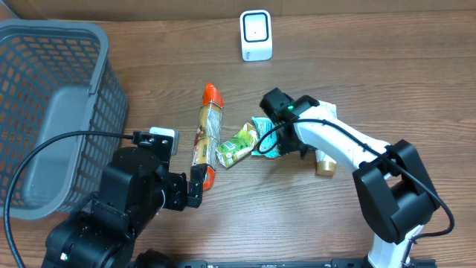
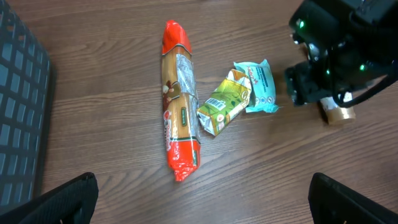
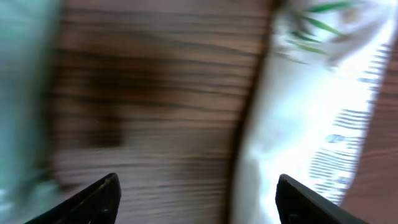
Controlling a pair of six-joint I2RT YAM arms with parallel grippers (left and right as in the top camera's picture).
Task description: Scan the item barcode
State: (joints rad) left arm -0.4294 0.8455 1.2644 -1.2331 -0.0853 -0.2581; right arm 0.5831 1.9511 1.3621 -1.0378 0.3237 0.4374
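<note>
Three packets lie mid-table: a long red and orange one (image 1: 207, 134) (image 2: 179, 106), a small green one (image 1: 236, 146) (image 2: 224, 106) with a barcode on it, and a teal one (image 1: 264, 134) (image 2: 260, 87). My right gripper (image 1: 277, 143) (image 3: 199, 199) hovers low between the teal packet and a white tube, open, with nothing between its fingers. Its view is blurred, with the white tube at the right. My left gripper (image 1: 195, 186) (image 2: 205, 205) stands wide open and empty, just short of the red packet's near end. The white scanner (image 1: 256, 35) stands at the back.
A grey mesh basket (image 1: 100, 82) fills the left side, and its wall shows at the left edge of the left wrist view (image 2: 22, 93). The white tube with a brown cap (image 1: 325, 164) (image 2: 339, 115) lies under the right arm, just right of the packets.
</note>
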